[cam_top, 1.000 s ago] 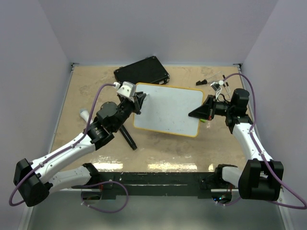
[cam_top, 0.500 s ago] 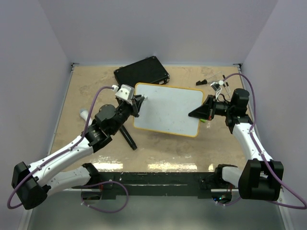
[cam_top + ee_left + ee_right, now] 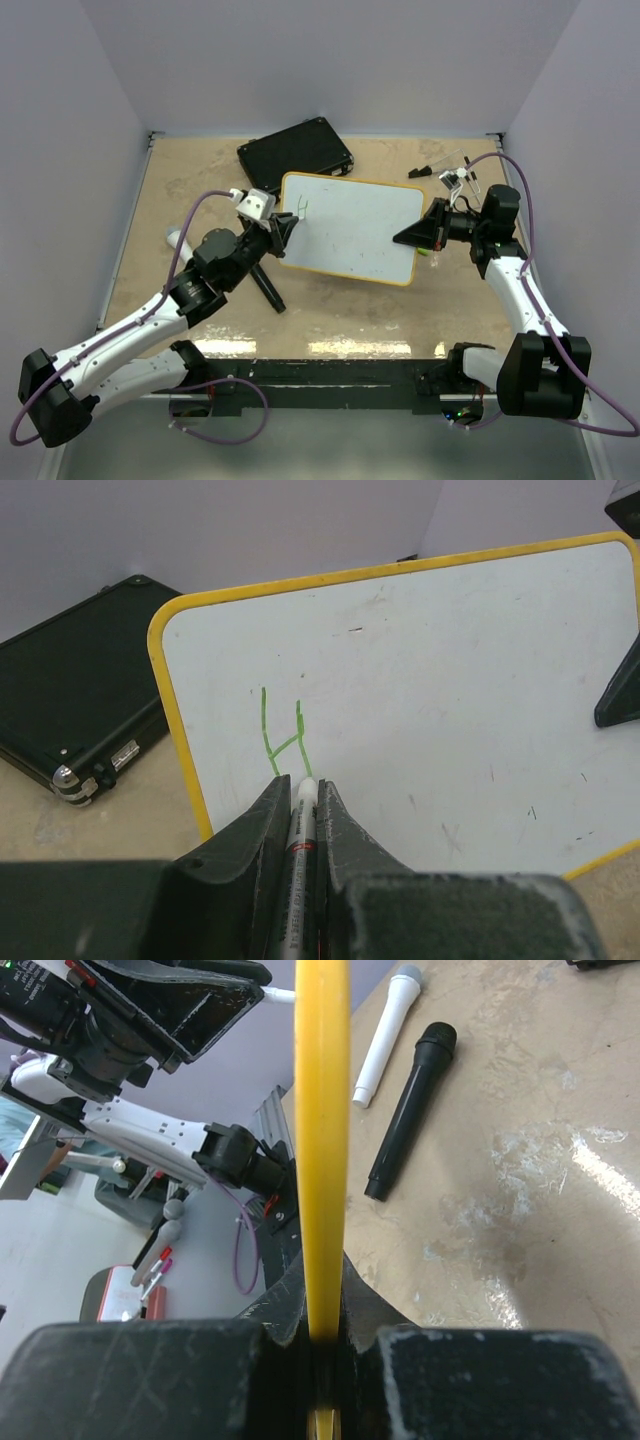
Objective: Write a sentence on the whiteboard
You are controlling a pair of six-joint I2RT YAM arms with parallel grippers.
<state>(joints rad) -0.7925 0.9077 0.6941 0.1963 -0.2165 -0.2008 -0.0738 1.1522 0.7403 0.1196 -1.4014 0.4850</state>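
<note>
Since a sec ago your left hand [image 3: 283,232] has moved down a little at the whiteboard's left edge, toward the arm bases. That uncovers green strokes [image 3: 282,730] it was hiding.

Far left on the tabletop [image 3: 340,310] a white microphone lies loose, well apart from the work. A matte black microphone [image 3: 266,285] lies just near-side of the L hand.

L hand: jaws pinched tight on a marker [image 3: 302,825]. The barrel runs down the slot betw. the fingers w/ the tip poking straight out front, prob. so wrist motion goes direct to the tip. The tip sits at the foot of the strokes. Touching or just off, can't tell.

Behind is a black hard case [image 3: 296,147] w/ metal corner bits, just beside the board's far-left corner.

Strokes are thin: two uprights w/ a forked join, near that same corner.

The whiteboard is held up above the tabletop. It has a smooth glossy white face w/ faint scuffs, rounded corners and a thin yellow rim.

R side: your right hand [image 3: 408,237] is clamped on the rim, likely to hold the board steady as you write.

The tabletop is tan and mottled, stone-like.

Roughly one letter is down, so it's early in the sentence.
</note>
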